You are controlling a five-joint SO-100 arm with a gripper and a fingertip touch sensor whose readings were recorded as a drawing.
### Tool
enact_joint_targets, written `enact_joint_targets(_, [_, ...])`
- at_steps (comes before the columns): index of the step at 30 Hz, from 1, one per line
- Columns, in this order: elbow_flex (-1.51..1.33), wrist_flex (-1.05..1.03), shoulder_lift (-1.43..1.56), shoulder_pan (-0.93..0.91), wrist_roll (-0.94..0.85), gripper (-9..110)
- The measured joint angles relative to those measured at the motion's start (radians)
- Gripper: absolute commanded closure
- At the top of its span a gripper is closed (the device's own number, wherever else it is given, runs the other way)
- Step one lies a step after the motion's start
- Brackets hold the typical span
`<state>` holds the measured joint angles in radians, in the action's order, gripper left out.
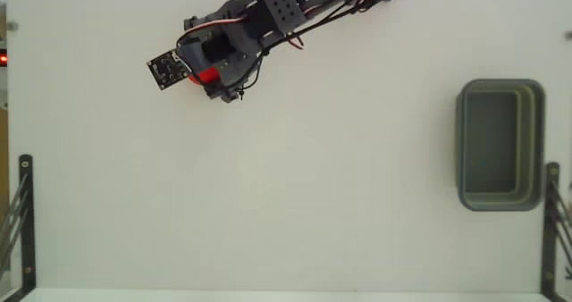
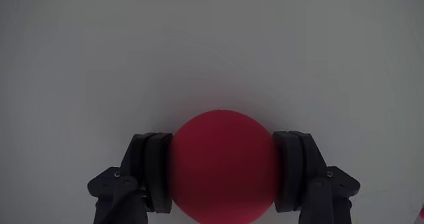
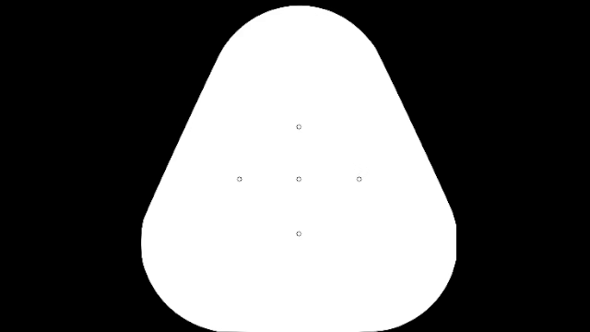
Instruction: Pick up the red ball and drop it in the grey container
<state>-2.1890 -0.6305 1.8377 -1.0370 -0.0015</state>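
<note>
The red ball (image 2: 224, 164) fills the gap between my two black fingers in the wrist view, with both pads pressed against its sides. My gripper (image 2: 224, 168) is shut on it, over plain white table. In the fixed view the arm reaches in from the top, and only a sliver of the red ball (image 1: 207, 75) shows under the gripper (image 1: 210, 79) at the upper left. The grey container (image 1: 500, 145) stands far off at the right edge of the fixed view, its hollow showing nothing inside.
A small black circuit board (image 1: 168, 68) sticks out to the left of the arm's head. Black metal brackets (image 1: 20, 222) stand at the lower left and lower right (image 1: 552, 222) table edges. White table lies between arm and container.
</note>
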Motion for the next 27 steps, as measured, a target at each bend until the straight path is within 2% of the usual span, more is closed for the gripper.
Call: enact_joint_targets(27, [0.0, 0.0, 0.0, 0.0, 0.0, 23])
